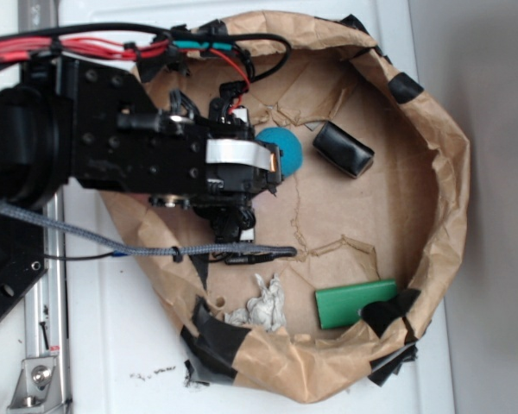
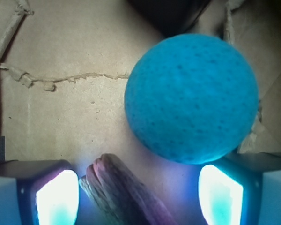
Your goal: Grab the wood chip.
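Black-bodied, with two glowing pale pads (image 2: 57,197) set well apart, the end effector (image 2: 138,199) stands open over the cardboard floor (image 2: 70,117) of a brown paper-walled basin (image 1: 449,172). In the wrist view, the wood chip (image 2: 119,192) lies between the pads, nearer the one at image left: a flat, elongated, dark-brown sliver with coarse lengthwise grain and a rounded visible end. Whether either pad touches it cannot be determined. Just beyond the chip, close to the image-right pad, sits a blue ball (image 2: 192,96), spherical, matte and finely pitted like foam. In the exterior view the black arm housing (image 1: 112,147) covers the chip, and only part of the ball shows beside it. Further out, a glossy black rounded block (image 1: 344,148) rests near the ball. A flat green rectangular block (image 1: 350,304) lies by the basin wall, with a crumpled whitish scrap (image 1: 259,304) beside it. Black tape patches (image 1: 211,341) hold the creased paper rim. The basin rests on a white worktop (image 1: 112,345).
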Robot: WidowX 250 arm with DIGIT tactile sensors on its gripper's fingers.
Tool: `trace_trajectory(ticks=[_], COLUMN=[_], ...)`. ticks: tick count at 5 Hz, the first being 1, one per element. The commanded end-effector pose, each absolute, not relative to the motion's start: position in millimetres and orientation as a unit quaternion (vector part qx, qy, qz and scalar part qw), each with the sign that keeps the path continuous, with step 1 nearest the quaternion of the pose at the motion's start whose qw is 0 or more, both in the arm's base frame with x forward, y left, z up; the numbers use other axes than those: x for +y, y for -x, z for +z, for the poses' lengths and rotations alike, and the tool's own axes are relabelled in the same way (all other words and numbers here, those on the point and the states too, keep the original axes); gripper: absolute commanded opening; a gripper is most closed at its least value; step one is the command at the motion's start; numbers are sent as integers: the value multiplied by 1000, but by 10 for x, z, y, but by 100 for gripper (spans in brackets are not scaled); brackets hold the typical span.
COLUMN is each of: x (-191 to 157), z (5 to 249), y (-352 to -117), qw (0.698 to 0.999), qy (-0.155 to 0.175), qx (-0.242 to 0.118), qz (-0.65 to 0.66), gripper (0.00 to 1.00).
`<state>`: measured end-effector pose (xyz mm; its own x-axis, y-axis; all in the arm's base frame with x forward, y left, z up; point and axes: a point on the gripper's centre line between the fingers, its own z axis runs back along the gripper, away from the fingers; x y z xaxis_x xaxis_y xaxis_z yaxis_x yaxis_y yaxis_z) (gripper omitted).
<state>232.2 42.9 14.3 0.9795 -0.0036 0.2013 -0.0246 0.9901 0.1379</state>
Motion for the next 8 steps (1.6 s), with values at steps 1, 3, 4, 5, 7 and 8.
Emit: trace_trajectory(ticks=[1, 3, 4, 5, 7, 8], x=[431, 442, 355, 304, 258, 238], z=[108, 128, 281, 777, 1575, 1543], y=[-2306, -2324, -2334, -2430, -2674, -2673], qw=[993, 994, 988, 976, 973, 973], qy=[-44, -31, -59, -80, -52, -37], qx=[-107, -102, -142, -198, -197, -178], qz=[-17, -12, 7, 35, 113, 145], gripper=[0, 0, 0, 0, 0, 0])
